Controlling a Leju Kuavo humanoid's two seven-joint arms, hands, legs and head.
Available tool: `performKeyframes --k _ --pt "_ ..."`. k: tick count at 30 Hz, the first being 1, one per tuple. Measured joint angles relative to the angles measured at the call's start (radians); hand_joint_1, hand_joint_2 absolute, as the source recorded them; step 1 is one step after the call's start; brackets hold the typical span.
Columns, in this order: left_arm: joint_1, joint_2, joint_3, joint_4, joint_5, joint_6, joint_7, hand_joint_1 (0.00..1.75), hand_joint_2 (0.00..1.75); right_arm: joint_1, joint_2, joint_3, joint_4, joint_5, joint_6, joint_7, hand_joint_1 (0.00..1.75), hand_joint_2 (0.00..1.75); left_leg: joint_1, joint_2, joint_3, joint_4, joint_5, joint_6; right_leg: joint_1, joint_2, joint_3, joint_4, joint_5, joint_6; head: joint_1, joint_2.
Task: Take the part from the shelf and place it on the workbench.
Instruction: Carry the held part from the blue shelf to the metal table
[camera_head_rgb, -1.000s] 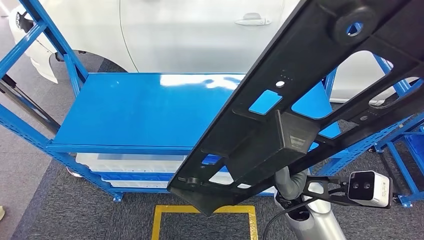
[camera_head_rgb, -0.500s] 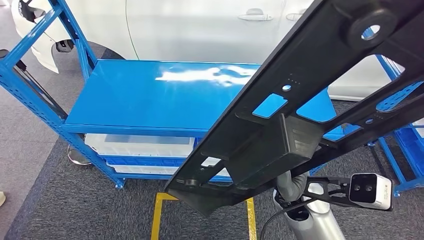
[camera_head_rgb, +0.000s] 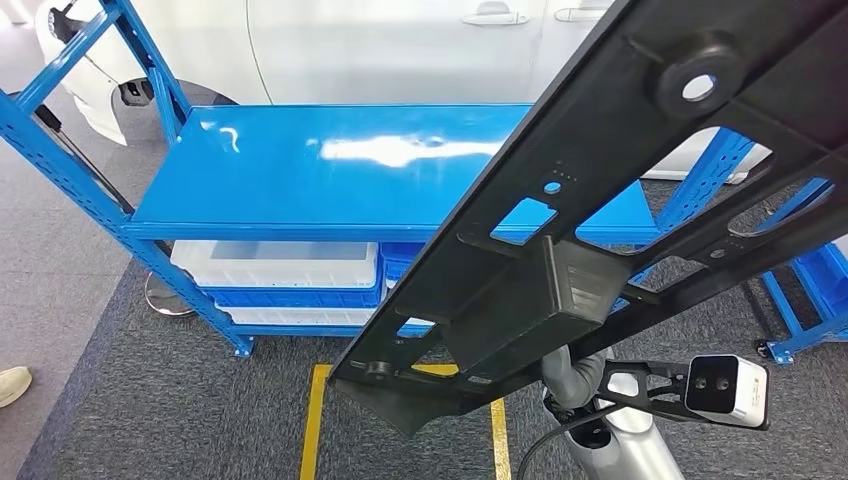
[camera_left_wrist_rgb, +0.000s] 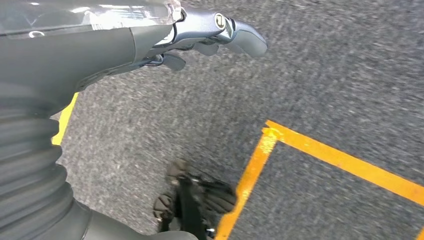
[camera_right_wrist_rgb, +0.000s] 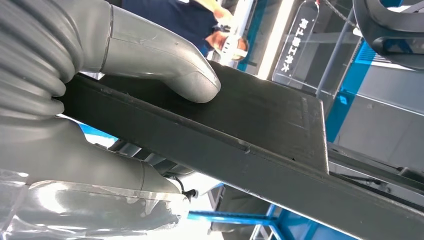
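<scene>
two hands are mine, and one long black part (camera_head_rgb: 610, 230) runs across my head view, slanting from near centre up to the far right, held in the air above the grey carpet (camera_head_rgb: 150, 420) and in front of the blue shelf (camera_head_rgb: 330, 170). white bins (camera_head_rgb: 275, 265) sit on the shelf's lower level, a white car (camera_head_rgb: 400, 50) stands beyond it, and yellow floor tape (camera_head_rgb: 312, 420) lies near my feet.

from my left wrist, my left hand (camera_left_wrist_rgb: 200, 37) hangs over the carpet and the yellow tape (camera_left_wrist_rgb: 320, 150), holding nothing, fingers loosely extended.

from my right wrist, my right hand (camera_right_wrist_rgb: 115, 100) is clamped on the part (camera_right_wrist_rgb: 260, 145), thumb (camera_right_wrist_rgb: 170, 65) pressed flat on one face, the other fingers hidden behind it.
</scene>
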Motion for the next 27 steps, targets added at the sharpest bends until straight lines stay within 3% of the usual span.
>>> performKeyframes --k 1,2,3,5,6,7,9,10,12,14,15,16,17,18,20,21,25,27 --pt "0.0 -0.001 0.0 0.0 0.001 0.0 -0.001 0.0 1.75 0.0 0.0 0.0 0.002 0.0 0.001 -0.001 1.75 1.75 0.0 0.0 0.014 0.014 0.014 0.0 0.001 0.0 -0.015 0.003 0.01 0.001 0.0 0.0" --pt "0.0 -0.001 0.0 0.0 0.001 0.0 -0.001 0.0 1.75 0.0 0.0 0.0 0.003 0.0 0.002 -0.001 1.75 1.75 0.0 0.0 0.046 -0.01 0.042 0.003 0.002 -0.001 -0.029 0.006 0.018 0.002 0.0 0.0" --pt "0.0 -0.001 0.0 0.0 0.001 0.0 -0.002 0.0 1.75 -0.001 0.0 0.0 0.004 0.0 0.003 -0.002 1.75 1.75 -0.001 0.0 0.095 -0.068 0.066 0.008 0.004 -0.001 -0.041 0.009 0.026 0.004 0.0 0.0" --pt "-0.002 -0.001 0.0 0.0 0.001 0.0 -0.003 0.0 1.75 -0.002 0.0 0.001 0.004 0.0 0.003 -0.003 1.75 1.75 -0.005 0.0 0.209 -0.225 0.066 0.021 0.007 0.0 -0.057 0.014 0.038 0.011 0.0 0.0" --pt "-0.003 -0.002 0.0 0.0 0.002 0.0 -0.002 0.0 1.75 -0.002 0.0 0.001 0.004 0.0 0.003 -0.003 1.75 1.75 -0.008 0.0 0.244 -0.281 0.055 0.027 0.008 0.0 -0.059 0.014 0.044 0.016 0.001 0.0" --pt "-0.004 -0.002 0.0 0.0 0.003 0.0 -0.001 0.0 1.75 -0.003 0.0 0.002 0.004 0.001 0.002 -0.004 1.75 1.75 -0.011 0.0 0.259 -0.312 0.044 0.031 0.008 -0.001 -0.059 0.014 0.051 0.022 -0.001 0.0" --pt "-0.002 -0.003 0.001 0.0 0.004 -0.001 0.005 0.0 1.75 -0.004 -0.001 0.004 0.004 0.004 -0.003 -0.005 1.75 1.75 -0.01 0.001 0.253 -0.323 0.056 0.042 0.006 -0.002 -0.06 0.012 0.061 0.034 -0.003 0.0" --pt "-0.002 -0.004 0.001 0.0 0.004 -0.001 0.01 0.0 1.75 -0.004 -0.001 0.005 0.004 0.006 -0.008 -0.005 1.75 1.75 -0.008 0.003 0.249 -0.326 0.065 0.048 0.005 0.0 -0.068 0.024 0.051 0.039 -0.004 0.0" --pt "-0.001 -0.005 0.001 0.0 0.003 -0.001 0.019 0.0 1.75 -0.004 -0.003 0.008 0.002 0.009 -0.017 -0.005 1.75 1.75 -0.004 0.007 0.233 -0.331 0.084 0.059 0.002 0.003 -0.104 0.108 -0.013 0.049 0.001 0.0" --pt "0.0 -0.005 0.001 0.0 0.004 -0.002 0.025 0.0 1.75 -0.003 -0.005 0.009 0.0 0.009 -0.022 -0.005 1.75 1.75 -0.005 0.008 0.213 -0.327 0.097 0.063 0.0 0.004 -0.156 0.248 -0.092 0.056 0.004 0.0" --pt "0.002 -0.005 0.001 0.0 0.004 -0.003 0.026 0.0 1.75 -0.002 -0.007 0.01 0.0 0.008 -0.023 -0.005 1.75 1.75 -0.006 0.008 0.204 -0.324 0.101 0.062 -0.001 0.004 -0.168 0.296 -0.11 0.059 0.004 0.0" --pt "0.002 -0.005 0.002 0.0 0.004 -0.003 0.028 0.0 1.75 -0.001 -0.009 0.011 0.0 0.007 -0.024 -0.005 1.75 1.75 -0.006 0.008 0.197 -0.32 0.105 0.061 -0.002 0.003 -0.161 0.305 -0.11 0.06 0.004 0.0" --pt "0.003 -0.005 0.002 0.0 0.004 -0.003 0.03 0.0 1.75 0.0 -0.01 0.011 -0.002 0.003 -0.025 -0.003 1.75 1.75 -0.006 0.01 0.192 -0.315 0.107 0.059 -0.004 0.002 -0.133 0.272 -0.093 0.06 0.004 0.0" --pt "0.003 -0.005 0.002 0.0 0.004 -0.003 0.034 0.0 1.75 0.0 -0.012 0.011 -0.004 -0.003 -0.025 -0.002 1.75 1.75 -0.006 0.012 0.188 -0.31 0.107 0.058 -0.004 -0.003 -0.088 0.203 -0.064 0.058 0.004 0.0" --pt "0.003 -0.005 0.002 0.0 0.006 -0.003 0.046 0.0 1.75 0.0 -0.017 0.01 -0.013 -0.016 -0.023 0.003 1.75 1.75 -0.009 0.016 0.181 -0.298 0.105 0.051 0.0 -0.028 -0.01 0.068 -0.028 0.047 0.004 0.0" --pt "0.003 -0.005 0.003 0.0 0.007 -0.003 0.053 0.0 1.75 0.002 -0.02 0.009 -0.018 -0.019 -0.022 0.003 1.75 1.75 -0.011 0.019 0.179 -0.294 0.104 0.047 0.003 -0.036 0.007 0.032 -0.022 0.04 0.003 0.0" --pt "0.004 -0.003 0.004 0.0 0.009 -0.004 0.078 0.0 1.75 0.017 -0.031 0.004 -0.028 -0.001 -0.025 -0.008 1.75 1.75 -0.011 0.032 0.172 -0.284 0.096 0.023 0.005 -0.015 0.002 0.015 -0.012 0.014 0.002 0.0" --pt "0.004 0.0 0.005 0.0 0.009 -0.005 0.088 0.0 1.75 0.025 -0.034 0.002 -0.033 0.019 -0.036 -0.015 1.75 1.75 -0.008 0.02 0.143 -0.213 0.046 0.013 0.001 -0.004 -0.001 0.01 -0.004 0.003 0.001 0.0"
